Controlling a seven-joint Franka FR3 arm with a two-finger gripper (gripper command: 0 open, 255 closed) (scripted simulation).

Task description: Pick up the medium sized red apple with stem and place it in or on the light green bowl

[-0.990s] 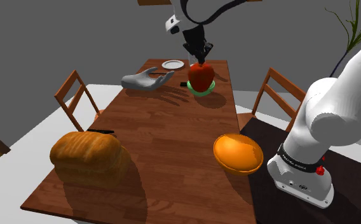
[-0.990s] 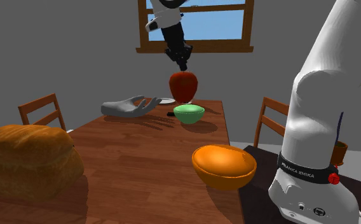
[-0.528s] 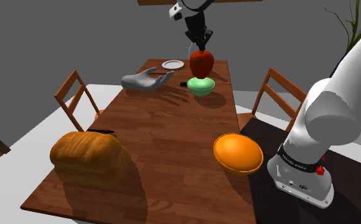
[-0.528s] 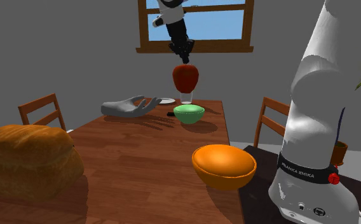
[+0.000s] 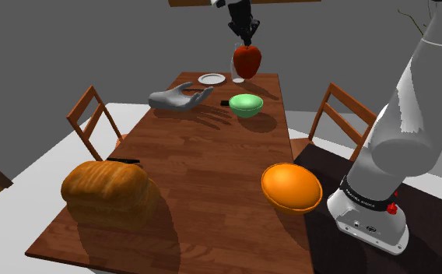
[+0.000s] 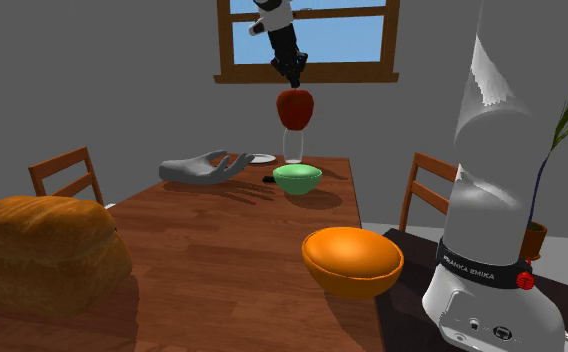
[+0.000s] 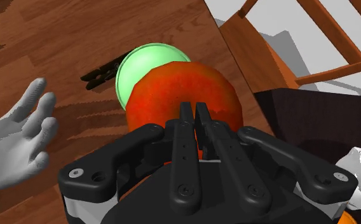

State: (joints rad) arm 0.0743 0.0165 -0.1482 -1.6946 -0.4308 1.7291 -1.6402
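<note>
Red apple (image 5: 247, 61) higher than before, tight in claw (image 5: 247, 42), above green bowl (image 5: 246, 110); grey hand (image 5: 179, 98) nearby

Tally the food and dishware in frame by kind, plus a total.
bowls: 2, green bowl and orange bowl
apple: 1
bread loaf: 1
plate: 1
glass: 1
Total: 6

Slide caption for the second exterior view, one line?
Gripper holds the red apple by its top, high above the light green bowl on the wooden table.
</note>
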